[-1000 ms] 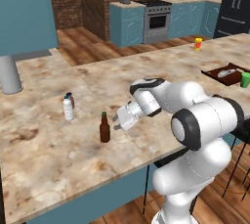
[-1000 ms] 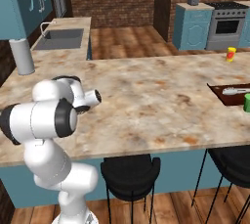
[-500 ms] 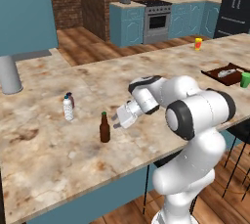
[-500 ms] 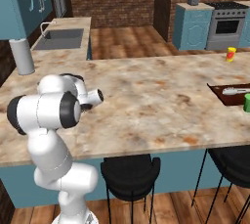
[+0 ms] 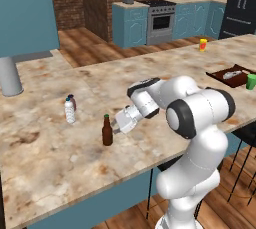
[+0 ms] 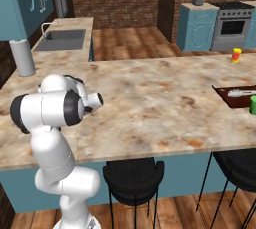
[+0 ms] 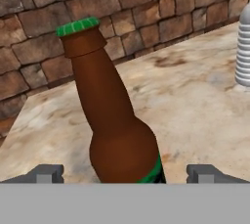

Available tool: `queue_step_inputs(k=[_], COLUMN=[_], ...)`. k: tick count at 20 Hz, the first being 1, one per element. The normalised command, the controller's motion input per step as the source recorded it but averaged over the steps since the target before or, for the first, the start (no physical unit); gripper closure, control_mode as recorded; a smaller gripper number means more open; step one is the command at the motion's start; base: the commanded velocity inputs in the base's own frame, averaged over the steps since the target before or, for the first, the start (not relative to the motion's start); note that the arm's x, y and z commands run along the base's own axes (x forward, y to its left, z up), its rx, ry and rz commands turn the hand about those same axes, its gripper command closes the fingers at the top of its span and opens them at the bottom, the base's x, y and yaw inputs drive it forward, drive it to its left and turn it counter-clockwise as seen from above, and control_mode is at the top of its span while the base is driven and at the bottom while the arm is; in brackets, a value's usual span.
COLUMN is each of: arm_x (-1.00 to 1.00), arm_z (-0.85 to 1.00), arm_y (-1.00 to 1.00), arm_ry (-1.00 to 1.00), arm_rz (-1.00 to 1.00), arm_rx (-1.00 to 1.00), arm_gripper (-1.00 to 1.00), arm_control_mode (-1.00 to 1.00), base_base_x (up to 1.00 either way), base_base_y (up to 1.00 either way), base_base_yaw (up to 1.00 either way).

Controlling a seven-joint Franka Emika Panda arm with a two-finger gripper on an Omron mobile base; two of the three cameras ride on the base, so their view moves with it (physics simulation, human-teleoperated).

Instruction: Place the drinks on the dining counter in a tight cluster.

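Brown bottle (image 5: 107, 131) upright on counter (image 5: 60, 158), between wide-open fingertips (image 7: 48, 173) of end effector (image 5: 118, 126), not gripped. Water bottle (image 5: 69, 111), maroon can (image 5: 73, 101) close behind-left. Bottle's green label band unreadable.

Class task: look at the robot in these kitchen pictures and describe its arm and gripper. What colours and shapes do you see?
The arm is glossy white, built of rounded, bulging segments with dark grey bands and discs at the joints. It ends in a boxy white hand with a gripper of two small dark grey, blocky fingertips. No cables or markings are visible.
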Motion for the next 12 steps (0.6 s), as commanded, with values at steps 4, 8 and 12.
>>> queue_step_inputs(k=[4, 8, 12], arm_x=[0.00, 0.00, 0.00], arm_z=[-0.02, 0.00, 0.00], arm_y=[0.07, 0.04, 0.15], arm_ry=[0.00, 0.00, 0.00], arm_rz=[0.00, 0.00, 0.00], arm_rx=[0.00, 0.00, 0.00], arm_gripper=[-1.00, -1.00, -1.00], arm_control_mode=[-1.00, -1.00, -1.00], base_base_x=[0.00, 0.00, 0.00], base_base_y=[0.00, 0.00, 0.00], base_base_yaw=[0.00, 0.00, 0.00])
